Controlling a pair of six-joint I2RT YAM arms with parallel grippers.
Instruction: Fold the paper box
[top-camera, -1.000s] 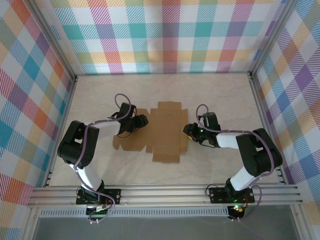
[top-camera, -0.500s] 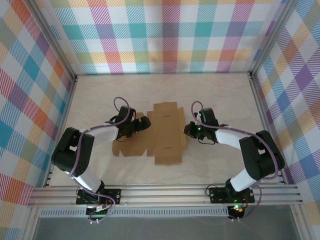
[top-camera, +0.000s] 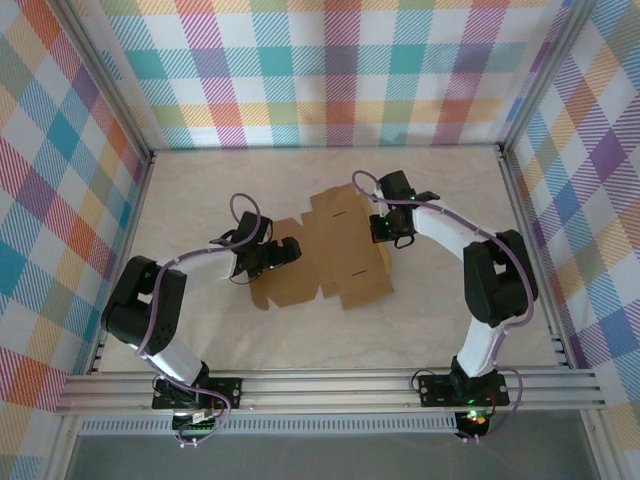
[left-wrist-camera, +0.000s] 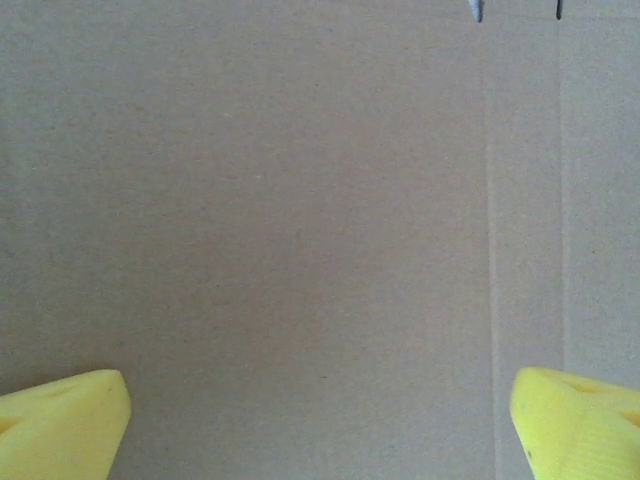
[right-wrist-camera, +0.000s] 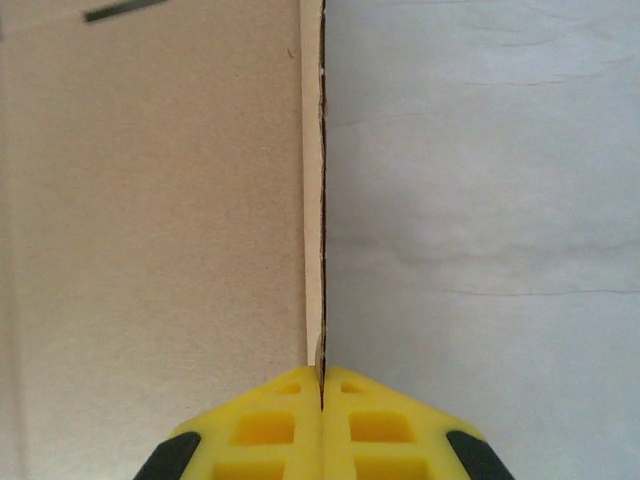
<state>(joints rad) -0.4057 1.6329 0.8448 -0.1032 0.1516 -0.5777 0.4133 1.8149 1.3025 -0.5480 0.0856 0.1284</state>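
The desk (top-camera: 200, 190) is a pale, marble-like surface, and checked walls (top-camera: 330, 70) in many colours stand around it on three sides. The paper box (top-camera: 340, 260) lies near the middle of the desk as a flat brown cardboard sheet, not yet folded, with its flaps and tabs spread out. It is turned a little against the desk edges.

The left arm (top-camera: 190, 270) reaches in from the left side, and the right arm (top-camera: 450, 235) bends in from the right and reaches to the far right part of the sheet.

The left gripper (top-camera: 292, 249) is over the left part of the sheet. In the left wrist view the left gripper (left-wrist-camera: 320, 425) is released: its yellow fingers (left-wrist-camera: 60, 425) stand wide apart in the two lower corners and plain cardboard (left-wrist-camera: 300, 200) lies between them. Nothing is grasped there. Two straight crease lines (left-wrist-camera: 490, 250) run up the right part of that view.

The right gripper (top-camera: 383, 232) is at the far right edge of the sheet. In the right wrist view the right gripper (right-wrist-camera: 322, 425) is clenched on this edge: the yellow fingers (right-wrist-camera: 260, 430) press together and the thin cardboard edge runs straight into the seam between them. Left of the edge is the brown sheet (right-wrist-camera: 150, 200), right of it the bare desk (right-wrist-camera: 480, 200). A small dark slot (right-wrist-camera: 122, 11) shows in the cardboard at the top left.
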